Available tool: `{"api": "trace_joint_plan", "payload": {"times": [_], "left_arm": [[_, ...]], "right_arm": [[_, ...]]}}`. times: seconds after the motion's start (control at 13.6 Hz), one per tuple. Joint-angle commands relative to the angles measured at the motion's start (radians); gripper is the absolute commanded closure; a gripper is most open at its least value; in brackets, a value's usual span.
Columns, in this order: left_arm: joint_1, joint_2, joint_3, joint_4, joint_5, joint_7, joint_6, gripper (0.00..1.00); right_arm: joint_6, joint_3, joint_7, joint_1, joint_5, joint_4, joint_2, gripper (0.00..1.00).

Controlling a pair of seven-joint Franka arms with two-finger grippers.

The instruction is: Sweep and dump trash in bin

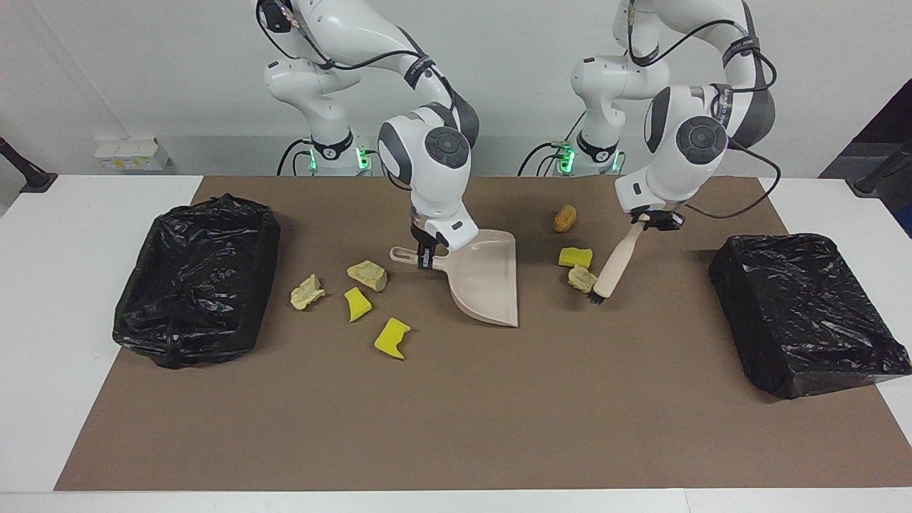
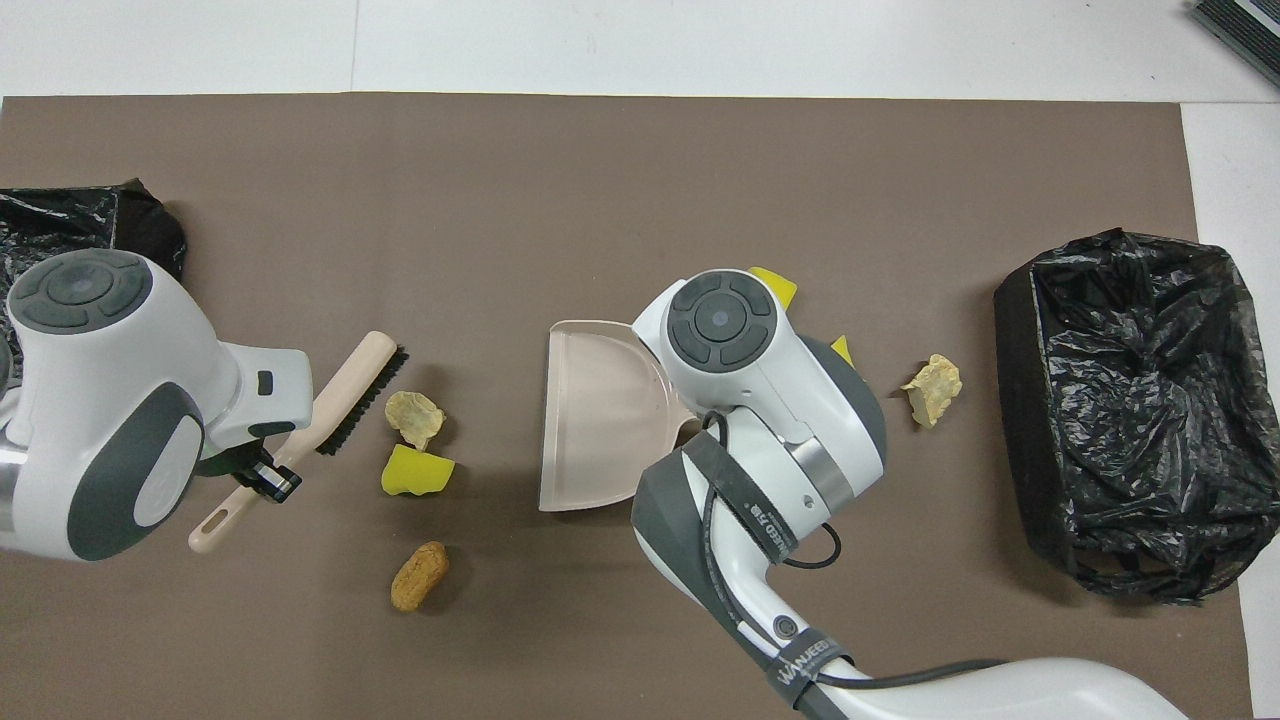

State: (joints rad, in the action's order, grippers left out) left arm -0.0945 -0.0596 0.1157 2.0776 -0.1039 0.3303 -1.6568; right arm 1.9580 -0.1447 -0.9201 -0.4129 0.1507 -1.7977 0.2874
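My right gripper [image 1: 426, 256] is shut on the handle of a beige dustpan [image 1: 484, 281], which is held above the brown mat with its mouth toward the left arm's end; the pan also shows in the overhead view [image 2: 595, 420]. My left gripper [image 1: 659, 222] is shut on the handle of a wooden brush [image 1: 618, 265], its black bristles up off the mat beside a beige foam chunk [image 1: 582, 278]. A yellow sponge bit [image 1: 575, 256] and a golden-brown lump [image 1: 565, 218] lie close by. Two beige chunks [image 1: 368, 275] [image 1: 307, 292] and two yellow bits [image 1: 357, 303] [image 1: 392, 338] lie toward the right arm's end.
A bin lined with a black bag [image 1: 196, 278] stands at the right arm's end of the mat, with a second black-bagged bin [image 1: 805, 310] at the left arm's end. White table shows around the mat's edges [image 1: 43, 342].
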Motion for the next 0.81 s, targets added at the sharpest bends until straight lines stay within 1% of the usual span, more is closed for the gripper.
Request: {"api": "trace_joint_plan", "payload": {"times": [0.0, 0.07, 0.15, 0.22, 0.29, 0.44, 0.52, 0.59, 0.74], "left_arm": [[0.001, -0.104, -0.008, 0.158, 0.013, -0.237, -0.052, 1.00], [0.004, -0.147, -0.010, 0.229, 0.018, -0.282, -0.104, 1.00], [0.005, -0.181, -0.010, 0.290, 0.023, -0.325, -0.127, 1.00], [-0.002, -0.195, -0.010, 0.327, 0.023, -0.379, -0.133, 1.00], [-0.014, -0.197, -0.008, 0.343, 0.041, -0.461, -0.139, 1.00], [-0.068, -0.184, -0.008, 0.346, 0.108, -0.606, -0.168, 1.00], [-0.089, -0.177, -0.008, 0.346, 0.154, -0.660, -0.214, 1.00], [-0.134, -0.155, -0.008, 0.343, 0.203, -0.695, -0.266, 1.00], [-0.198, -0.103, -0.008, 0.322, 0.262, -0.703, -0.329, 1.00]], "right_arm": [[0.184, -0.007, -0.039, -0.003, 0.071, -0.220, -0.121, 1.00], [0.214, -0.007, -0.040, -0.001, 0.090, -0.265, -0.140, 1.00], [0.211, -0.007, -0.043, -0.006, 0.095, -0.275, -0.149, 1.00], [0.203, -0.007, -0.043, -0.017, 0.099, -0.278, -0.152, 1.00], [0.199, -0.007, -0.042, -0.024, 0.099, -0.282, -0.161, 1.00], [0.196, -0.007, -0.042, -0.038, 0.101, -0.285, -0.165, 1.00], [0.196, -0.007, -0.042, -0.041, 0.101, -0.285, -0.165, 1.00], [0.197, -0.007, -0.042, -0.040, 0.101, -0.285, -0.162, 1.00], [0.199, -0.007, -0.036, -0.040, 0.099, -0.284, -0.162, 1.00]]}}
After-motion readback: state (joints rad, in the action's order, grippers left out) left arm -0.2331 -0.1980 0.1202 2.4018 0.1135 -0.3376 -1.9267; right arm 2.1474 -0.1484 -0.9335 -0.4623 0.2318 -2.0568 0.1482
